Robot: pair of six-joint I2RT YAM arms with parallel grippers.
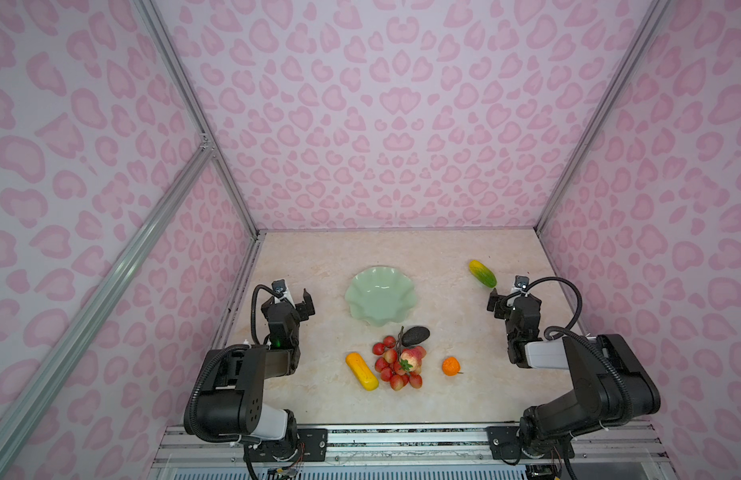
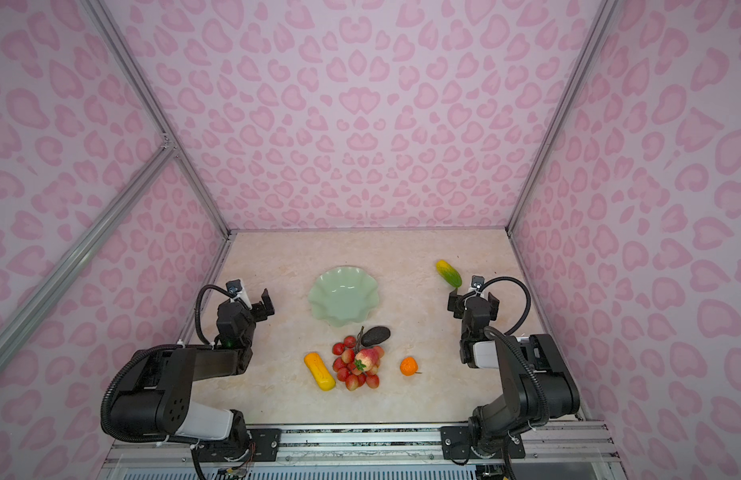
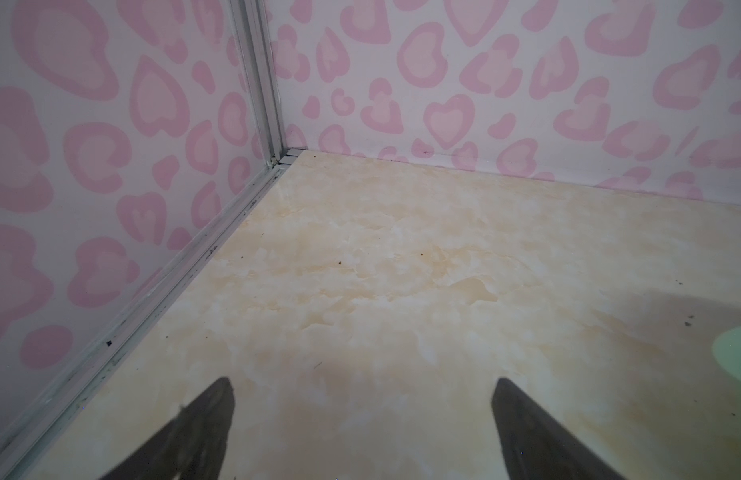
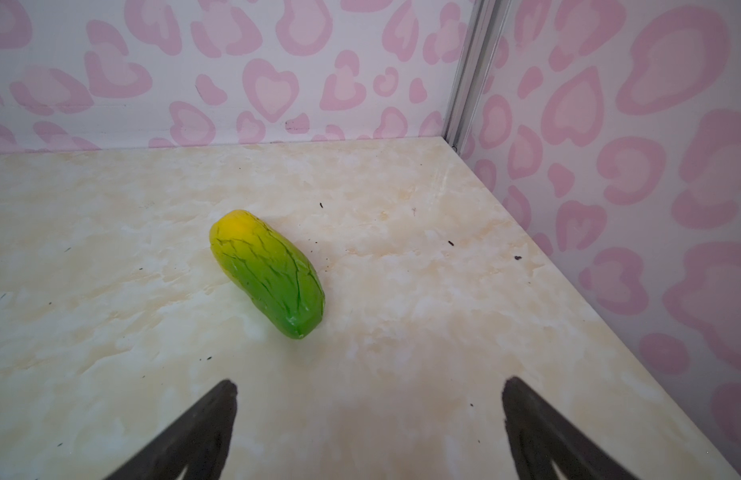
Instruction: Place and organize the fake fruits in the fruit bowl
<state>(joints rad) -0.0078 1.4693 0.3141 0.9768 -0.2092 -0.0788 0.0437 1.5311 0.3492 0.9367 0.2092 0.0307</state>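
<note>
The pale green fruit bowl stands empty mid-table; its edge shows in the left wrist view. Nearer the front lie a yellow-orange oblong, a red berry bunch, a peach-like piece resting on the berries, a dark avocado and a small orange. A yellow-green oblong lies alone at the back right. My left gripper is open left of the bowl. Just in front of the yellow-green oblong, my right gripper is open and apart from it.
Pink heart-patterned walls with aluminium frame posts close the marble-look table on three sides. A metal rail carrying both arm bases runs along the front edge.
</note>
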